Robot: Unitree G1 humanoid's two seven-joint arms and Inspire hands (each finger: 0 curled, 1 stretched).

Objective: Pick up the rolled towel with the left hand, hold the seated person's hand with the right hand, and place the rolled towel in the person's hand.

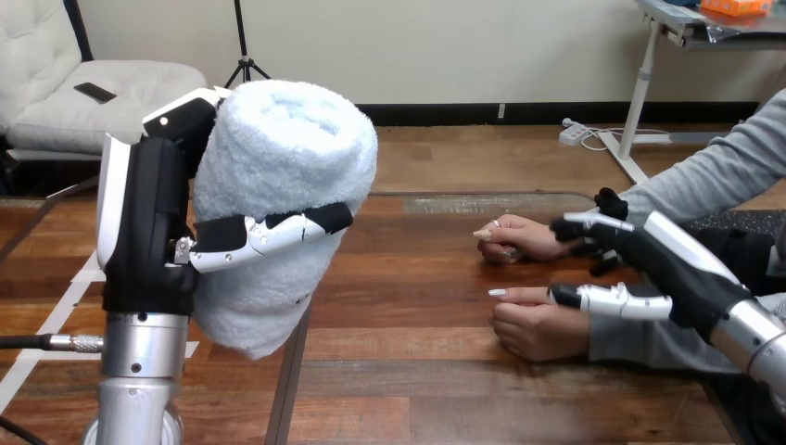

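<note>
Your left hand [148,213] wraps the pale-blue rolled terry towel [278,185], raised well left of the person's nearer hand [538,326]; your right hand [688,267], fingers spread, sits at its wrist, unclasped; clasp next, then carry the towel over.

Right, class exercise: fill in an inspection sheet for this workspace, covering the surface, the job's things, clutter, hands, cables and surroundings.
Surface: wooden table, brown boards.
Job's things: rolled towel, pale blue, held up off the table at the view's left. The person's farther hand and the person's nearer hand rest on the table at the right.
Clutter: nothing seen.
Hands: left hand is curled round the rolled towel, holding it roughly upright. Right hand is at the person's wrists; it grips neither.
Cables: a black one runs in over the table from the view's left edge to the left arm.
Surroundings: a person is seated at the table's right side.
</note>
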